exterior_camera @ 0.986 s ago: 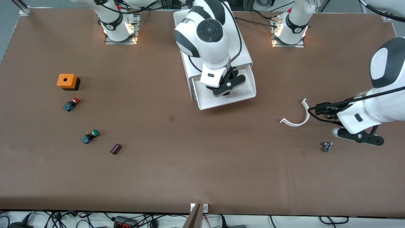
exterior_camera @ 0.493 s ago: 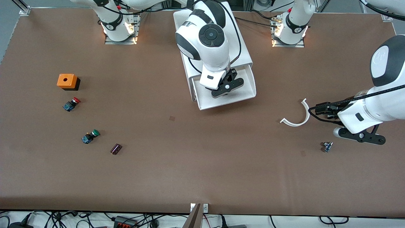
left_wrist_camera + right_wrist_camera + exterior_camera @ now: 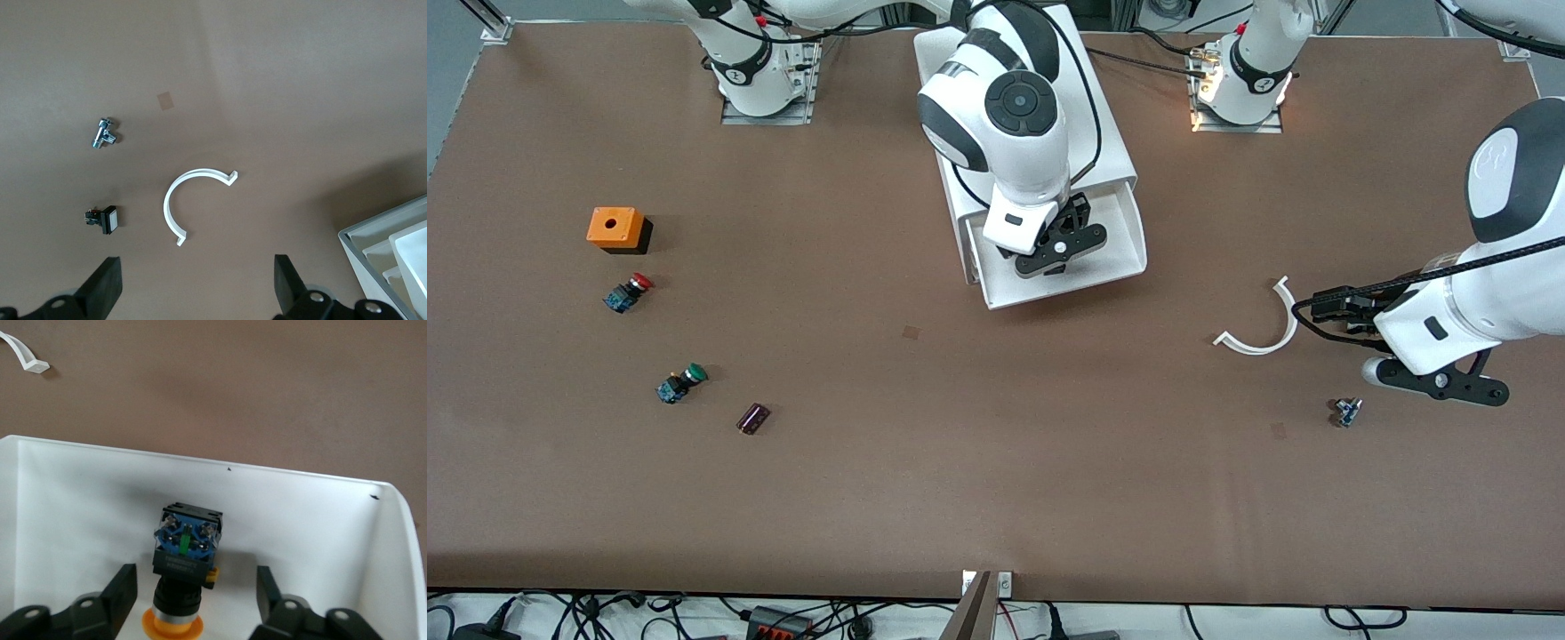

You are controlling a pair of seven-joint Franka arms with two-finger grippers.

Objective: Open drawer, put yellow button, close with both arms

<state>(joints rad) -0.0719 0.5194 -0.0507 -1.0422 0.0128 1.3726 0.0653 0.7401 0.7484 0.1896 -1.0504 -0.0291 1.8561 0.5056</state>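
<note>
Yellow button (image 3: 181, 577) lying in open drawer (image 3: 1129, 258), near tabletop's robot-side edge. Right claw (image 3: 1054, 252) hovering over it, fingers spread, gripping nothing. Left claw (image 3: 1436, 384) waiting spread near left-arm edge. Risk: uneven two-arm push skewing, jamming drawer.

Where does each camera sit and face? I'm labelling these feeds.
Front view: high across the table, facing both arms; right tool over the open white plastic drawer, left tool waiting above the tabletop.
Left wrist view: looks down past its open tool at a white curved plastic strip.
Right wrist view: looks down past its open tool at the yellow-capped push-button switch in the drawer.
Shared: strip, drawer.
</note>
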